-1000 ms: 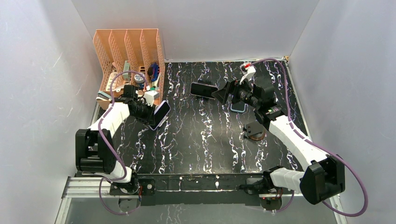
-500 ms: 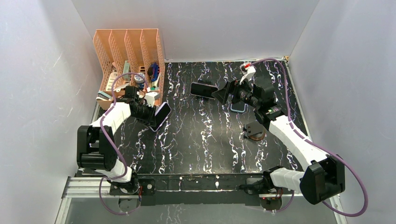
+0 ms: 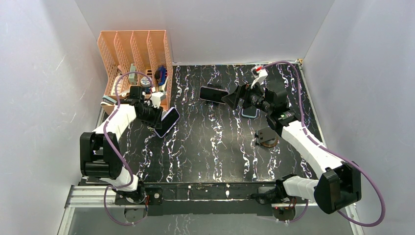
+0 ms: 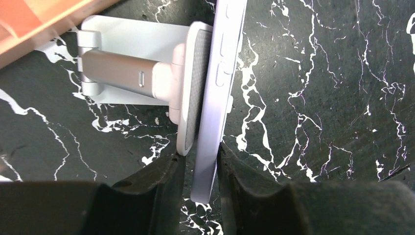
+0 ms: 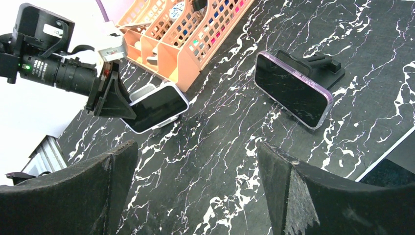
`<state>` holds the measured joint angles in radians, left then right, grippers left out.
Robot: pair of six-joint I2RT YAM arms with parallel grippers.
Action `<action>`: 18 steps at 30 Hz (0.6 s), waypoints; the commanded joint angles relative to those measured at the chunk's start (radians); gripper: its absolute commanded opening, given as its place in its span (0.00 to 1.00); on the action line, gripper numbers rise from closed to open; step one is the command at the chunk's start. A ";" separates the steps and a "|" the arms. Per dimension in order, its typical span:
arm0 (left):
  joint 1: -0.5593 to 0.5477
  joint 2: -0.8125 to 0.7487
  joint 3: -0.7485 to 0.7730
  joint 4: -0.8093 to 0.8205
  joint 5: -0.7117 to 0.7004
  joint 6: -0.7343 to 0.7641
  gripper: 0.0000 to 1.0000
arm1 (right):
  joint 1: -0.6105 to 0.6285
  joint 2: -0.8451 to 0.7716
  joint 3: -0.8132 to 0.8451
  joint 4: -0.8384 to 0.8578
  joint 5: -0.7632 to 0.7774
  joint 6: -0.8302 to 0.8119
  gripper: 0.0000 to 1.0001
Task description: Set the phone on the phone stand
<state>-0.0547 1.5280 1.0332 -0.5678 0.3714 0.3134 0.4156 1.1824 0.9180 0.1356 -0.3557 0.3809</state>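
Note:
A lavender phone stands on edge, its back against the grey pad of a silver phone stand. My left gripper straddles the phone's lower end. The right finger touches the phone and a narrow gap shows at the left finger, so the jaws are slightly open. In the top view the phone leans beside my left gripper, near the orange organiser. The right wrist view shows its dark screen. My right gripper is wide open and empty above the table's middle.
A second phone sits on a black stand at the back centre. A third phone lies flat under my right arm. A round black stand is at the right. The orange desk organiser fills the back left corner.
My left arm has barely moved, and the lavender phone is still against the stand. My right arm has not moved.

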 commanded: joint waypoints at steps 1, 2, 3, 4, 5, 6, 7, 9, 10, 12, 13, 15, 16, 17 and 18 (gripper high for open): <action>0.006 -0.048 0.053 -0.052 -0.012 -0.005 0.30 | 0.004 0.014 -0.009 0.053 -0.018 -0.011 0.99; 0.006 -0.054 0.053 -0.053 -0.012 -0.010 0.32 | 0.005 0.017 -0.009 0.053 -0.021 -0.010 0.99; 0.006 -0.057 0.053 -0.054 -0.010 -0.013 0.34 | 0.005 0.021 -0.008 0.054 -0.022 -0.009 0.99; 0.006 -0.059 0.053 -0.055 -0.011 -0.016 0.36 | 0.005 0.023 -0.008 0.053 -0.025 -0.009 0.99; 0.006 -0.060 0.056 -0.057 -0.011 -0.021 0.37 | 0.005 0.026 -0.009 0.053 -0.025 -0.009 0.99; 0.006 -0.060 0.059 -0.059 -0.013 -0.026 0.38 | 0.005 0.030 -0.009 0.054 -0.025 -0.009 0.99; 0.006 -0.060 0.066 -0.063 -0.020 -0.030 0.38 | 0.004 0.033 -0.008 0.054 -0.021 -0.010 0.99; 0.006 -0.064 0.089 -0.086 -0.036 -0.040 0.38 | 0.003 0.041 -0.008 0.052 -0.012 -0.014 0.99; 0.006 -0.075 0.100 -0.098 -0.047 -0.047 0.38 | 0.004 0.046 -0.006 0.048 -0.004 -0.016 0.99; 0.006 -0.109 0.109 -0.110 -0.079 -0.057 0.39 | 0.003 0.057 0.001 0.040 0.002 -0.019 0.99; 0.006 -0.128 0.112 -0.114 -0.096 -0.059 0.41 | 0.003 0.065 0.003 0.037 0.003 -0.020 0.99; 0.006 -0.161 0.113 -0.121 -0.133 -0.065 0.44 | 0.003 0.077 0.005 0.036 0.003 -0.021 0.99; 0.006 -0.176 0.115 -0.124 -0.148 -0.068 0.45 | 0.003 0.081 0.006 0.036 0.002 -0.022 0.99; 0.005 -0.187 0.114 -0.124 -0.165 -0.073 0.46 | 0.003 0.086 0.007 0.035 0.005 -0.023 0.99; 0.006 -0.196 0.115 -0.124 -0.185 -0.077 0.47 | 0.003 0.092 0.008 0.033 0.007 -0.024 0.99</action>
<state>-0.0544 1.4170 1.1126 -0.6472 0.2680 0.2604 0.4156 1.2625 0.9180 0.1371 -0.3611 0.3771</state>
